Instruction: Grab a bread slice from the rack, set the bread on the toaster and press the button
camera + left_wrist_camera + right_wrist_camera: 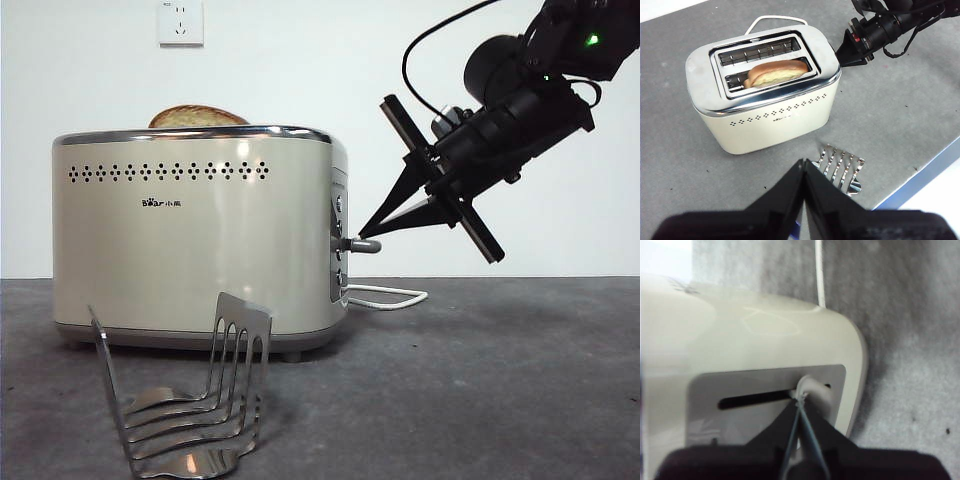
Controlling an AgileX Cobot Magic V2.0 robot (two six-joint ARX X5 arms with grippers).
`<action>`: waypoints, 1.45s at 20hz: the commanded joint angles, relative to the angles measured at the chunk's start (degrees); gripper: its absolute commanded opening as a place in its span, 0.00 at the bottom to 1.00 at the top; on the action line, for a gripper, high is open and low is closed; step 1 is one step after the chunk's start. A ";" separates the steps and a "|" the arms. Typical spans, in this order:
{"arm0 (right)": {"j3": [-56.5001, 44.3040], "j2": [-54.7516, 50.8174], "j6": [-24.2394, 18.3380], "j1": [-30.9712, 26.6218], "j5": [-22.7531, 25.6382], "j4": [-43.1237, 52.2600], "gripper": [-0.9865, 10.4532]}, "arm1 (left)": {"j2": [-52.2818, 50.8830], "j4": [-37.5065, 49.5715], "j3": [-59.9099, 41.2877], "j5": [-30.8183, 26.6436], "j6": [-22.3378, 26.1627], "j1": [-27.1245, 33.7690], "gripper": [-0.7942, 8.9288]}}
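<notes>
The slice of bread [777,73] already sat in the toaster [190,240] slot (the rack [190,400] stood empty), leaving only the button [362,244], which the right gripper [372,230], jaws together, apparently touched from above.

Surface [500,380]: grey, rough, speckled.
Toaster [190,250]: stands on the surface, its control end touching the right tool [364,233].
Rack [190,410]: on the surface, in front of the toaster's long side.
Cord [385,295]: white, lying below the right tool.
</notes>
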 commanded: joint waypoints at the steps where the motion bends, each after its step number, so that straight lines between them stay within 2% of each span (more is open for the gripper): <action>1: -0.68 2.89 -0.90 0.20 1.70 -2.34 0.08 | -0.15 0.22 -0.26 -0.15 -0.39 0.04 0.08; 11: -0.70 8.17 -1.05 0.20 5.46 -5.79 0.08 | -0.15 0.24 -0.26 -1.22 -0.35 0.04 0.08; 22: -0.68 7.78 -1.20 0.04 3.54 -5.64 0.08 | -0.15 0.24 -0.26 -1.20 -0.20 0.04 0.08; 29: -0.42 2.58 -2.34 0.07 1.31 -2.49 0.08 | -0.15 0.24 -0.26 -1.22 -0.22 0.04 0.08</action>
